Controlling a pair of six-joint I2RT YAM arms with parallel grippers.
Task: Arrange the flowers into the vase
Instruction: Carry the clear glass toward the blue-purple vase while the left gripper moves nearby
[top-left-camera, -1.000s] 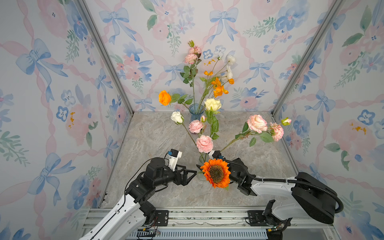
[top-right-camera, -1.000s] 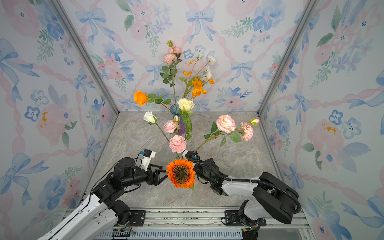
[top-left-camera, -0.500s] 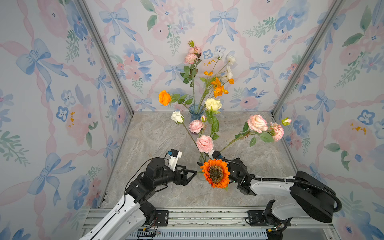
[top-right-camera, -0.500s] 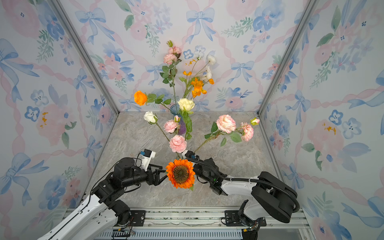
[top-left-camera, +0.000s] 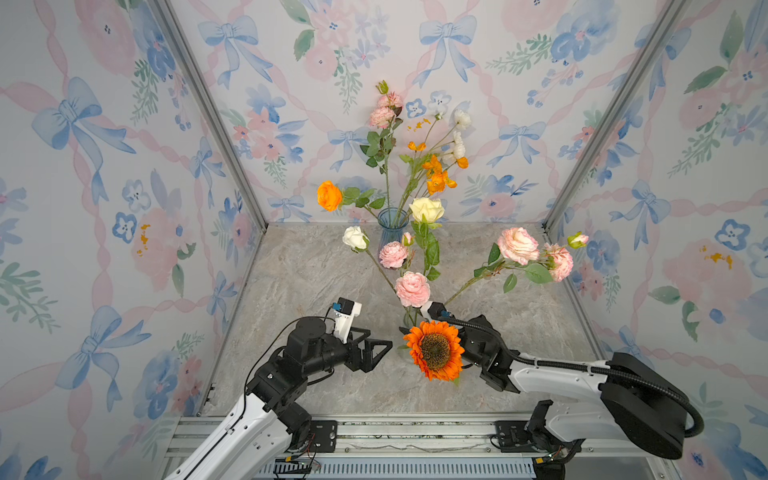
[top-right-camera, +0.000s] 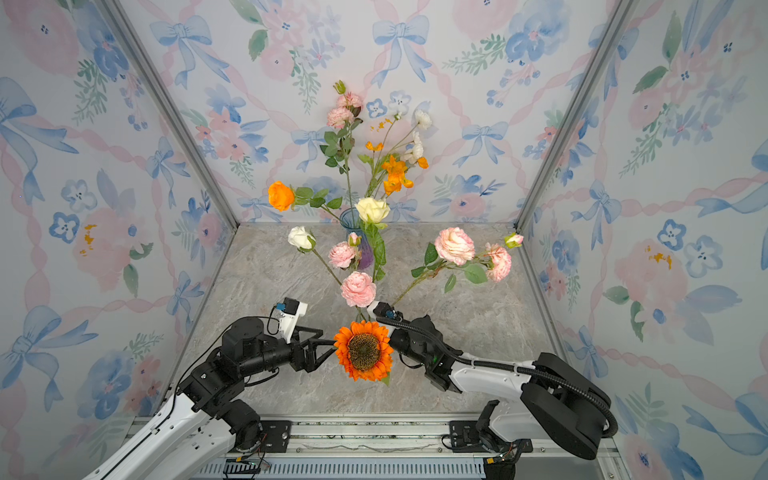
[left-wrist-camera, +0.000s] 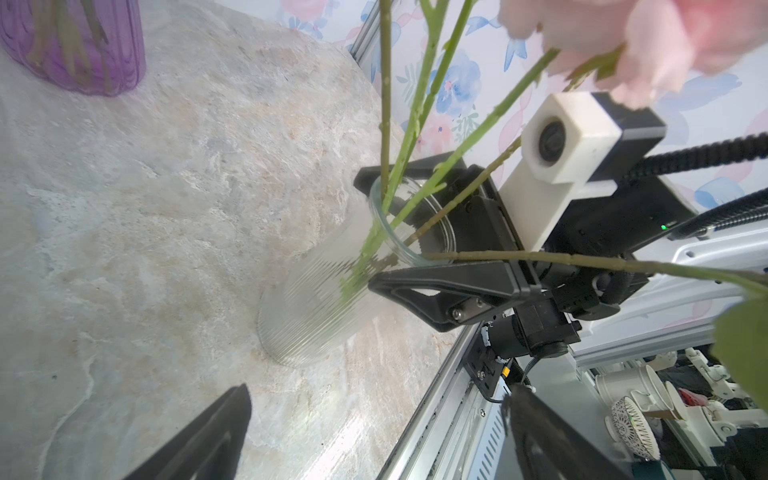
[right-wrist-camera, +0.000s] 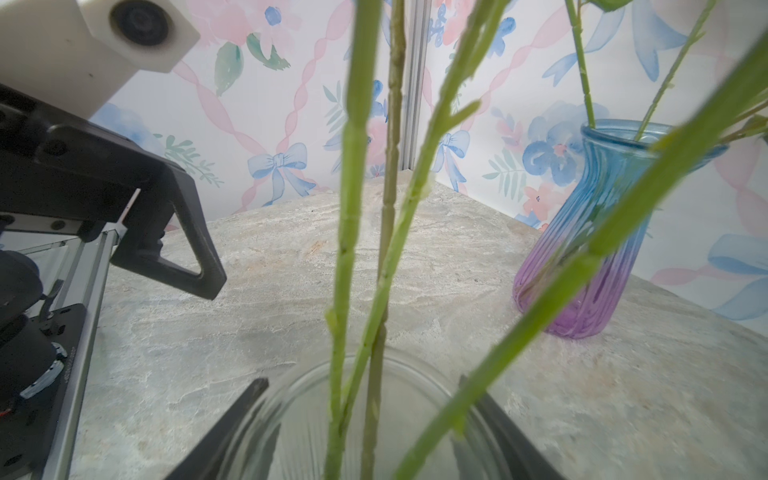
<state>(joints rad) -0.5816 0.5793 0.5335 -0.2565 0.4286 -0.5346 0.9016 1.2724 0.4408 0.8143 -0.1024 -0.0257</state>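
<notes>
Flowers (top-left-camera: 412, 289) all stand vased: several in the blue vase (top-left-camera: 390, 222), sunflower (top-left-camera: 435, 351) and others in the clear vase (left-wrist-camera: 316, 299) my right gripper (left-wrist-camera: 365, 235) clamps; left gripper (top-left-camera: 380, 338) gapes empty. I judge arranging nearly finished.

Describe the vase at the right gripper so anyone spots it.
Look at the front middle of the marble floor. Under the orange sunflower stands the clear ribbed vase, the right gripper shut around its rim. Unlike the blue-purple vase behind, it is colourless.

top: overhead-front, looking down, far | wrists: near, sharing ribbed glass vase (left-wrist-camera: 307, 307)
</notes>
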